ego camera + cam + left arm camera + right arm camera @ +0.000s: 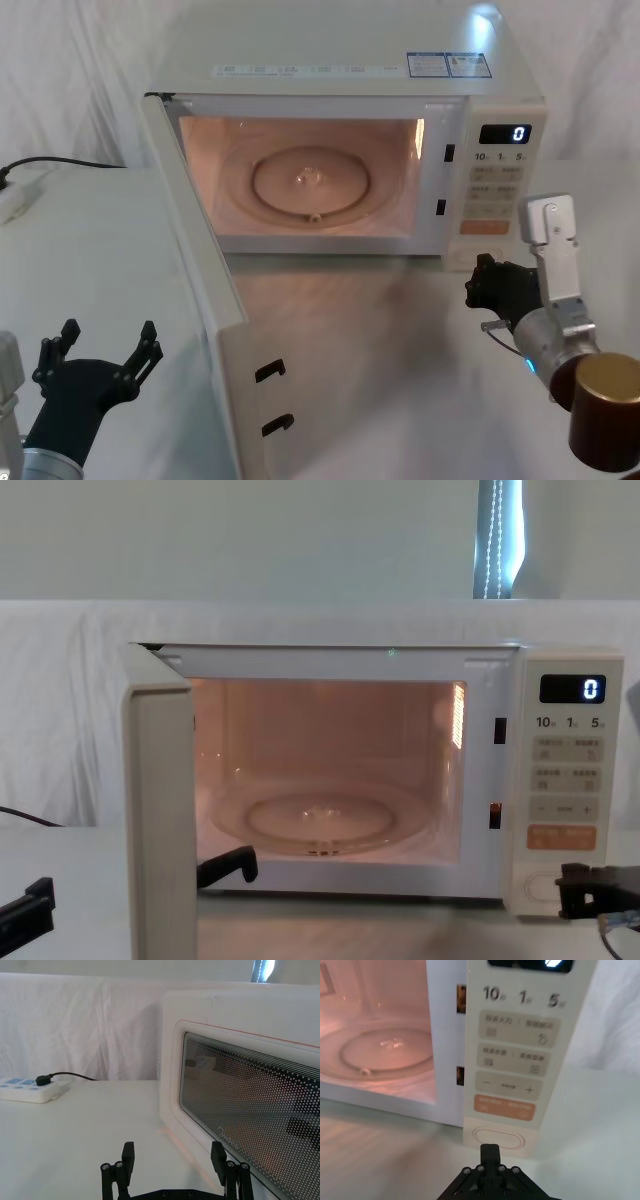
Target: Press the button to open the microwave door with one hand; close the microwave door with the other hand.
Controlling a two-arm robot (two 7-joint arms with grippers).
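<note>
The cream microwave (340, 60) stands at the back of the table, lit inside, its display showing 0. The microwave door (205, 280) is swung wide open toward me on the left; its dark window (250, 1110) faces my left gripper. My left gripper (108, 340) is open near the table's front left, just outside the door's outer face (160, 820) and apart from it. The button (498, 1138) sits at the bottom of the control panel. My right gripper (482, 285) is shut, its tip (490, 1152) a short way in front of the button (538, 886) and slightly below it.
A white power strip (30, 1090) with a black plug and cable lies at the far left of the white-clothed table (90, 250). A glass turntable (310, 180) lies inside the oven. The open door splits the table in front of me between the two arms.
</note>
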